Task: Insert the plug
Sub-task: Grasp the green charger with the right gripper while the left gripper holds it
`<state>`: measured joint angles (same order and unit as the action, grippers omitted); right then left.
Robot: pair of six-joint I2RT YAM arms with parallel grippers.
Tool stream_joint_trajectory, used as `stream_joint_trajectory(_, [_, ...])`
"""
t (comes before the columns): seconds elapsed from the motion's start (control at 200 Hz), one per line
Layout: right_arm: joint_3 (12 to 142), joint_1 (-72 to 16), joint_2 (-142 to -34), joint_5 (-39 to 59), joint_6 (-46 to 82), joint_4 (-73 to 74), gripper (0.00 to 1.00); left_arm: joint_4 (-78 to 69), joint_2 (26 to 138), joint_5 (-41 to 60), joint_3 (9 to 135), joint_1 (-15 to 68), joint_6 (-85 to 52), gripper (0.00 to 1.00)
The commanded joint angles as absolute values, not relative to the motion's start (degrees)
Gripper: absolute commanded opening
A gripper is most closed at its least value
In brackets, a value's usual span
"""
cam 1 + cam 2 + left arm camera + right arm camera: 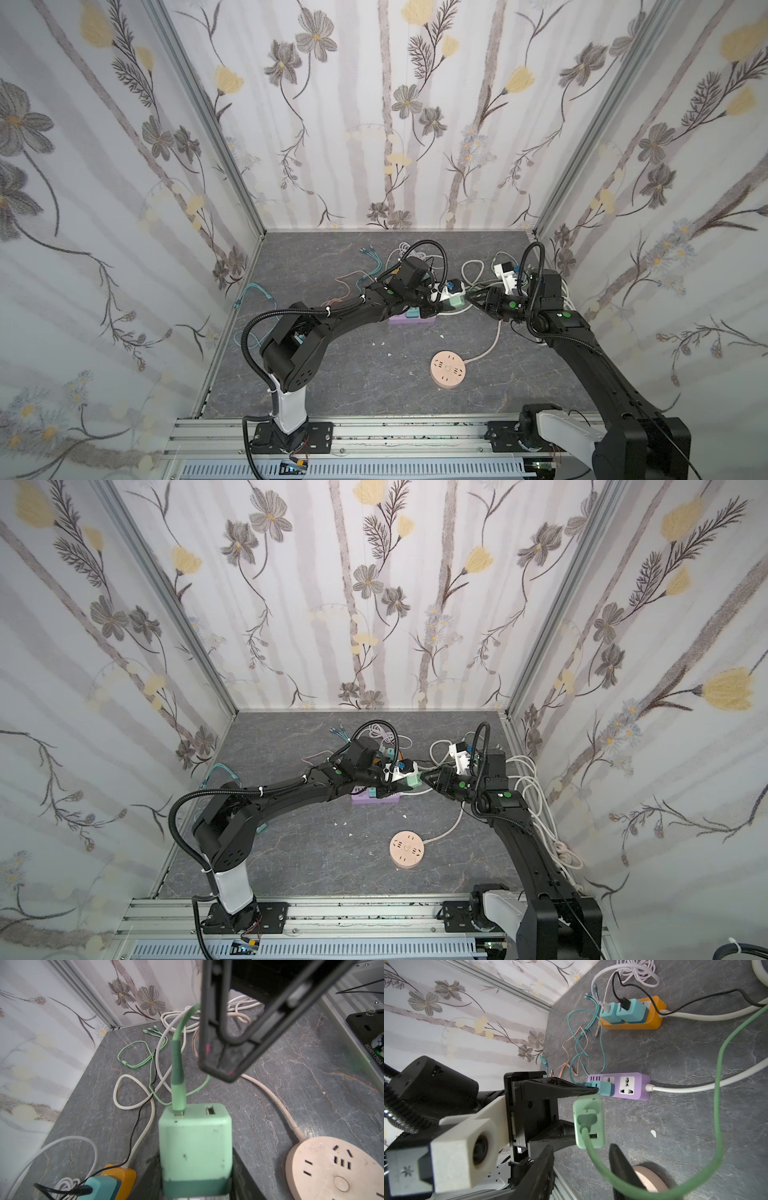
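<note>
Now left fingers point(560, 1088) clamp mint charger point(457, 300), just below mid-frame in a top view; green plug point(178, 1095) sits in its port; right fingers point(623, 1167) straddle the cable point(718, 1084), apart, gripping nothing. Next, probably: right fingers take charger, left let go

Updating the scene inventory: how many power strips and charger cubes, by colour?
orange power strip: 1
purple power strip: 1
round beige power strip: 1
teal charger cubes: 3 (two on the orange, one on the purple)
mint green charger cube: 1
Total: 7
</note>
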<state>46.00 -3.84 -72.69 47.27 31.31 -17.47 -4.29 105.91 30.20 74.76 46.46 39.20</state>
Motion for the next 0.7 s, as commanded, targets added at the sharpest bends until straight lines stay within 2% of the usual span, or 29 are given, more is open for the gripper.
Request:
stream_joint_trajectory(0.0, [47.98, -4.20, -75.20, 48.79, 26.16, -21.89, 0.49, -9.63, 104.79, 31.19, 72.21, 46.57, 46.59, 0.00])
stream_joint_trajectory(0.24, [50.21, -6.25, -78.21, 49.32, 22.31, -23.20, 0.51, -10.46, 104.58, 32.06, 71.72, 46.58, 48.25, 0.00])
stream_joint_trajectory(0.405, [51.23, -8.38, -79.27, 44.61, 21.22, -22.65, 0.53, -10.59, 104.47, 32.17, 71.30, 46.85, 48.50, 0.00])
stream_joint_trajectory(0.694, [53.17, -10.74, -81.56, 42.40, 18.83, -24.76, 0.42, -9.45, 104.35, 31.90, 71.26, 47.20, 49.83, 0.00])
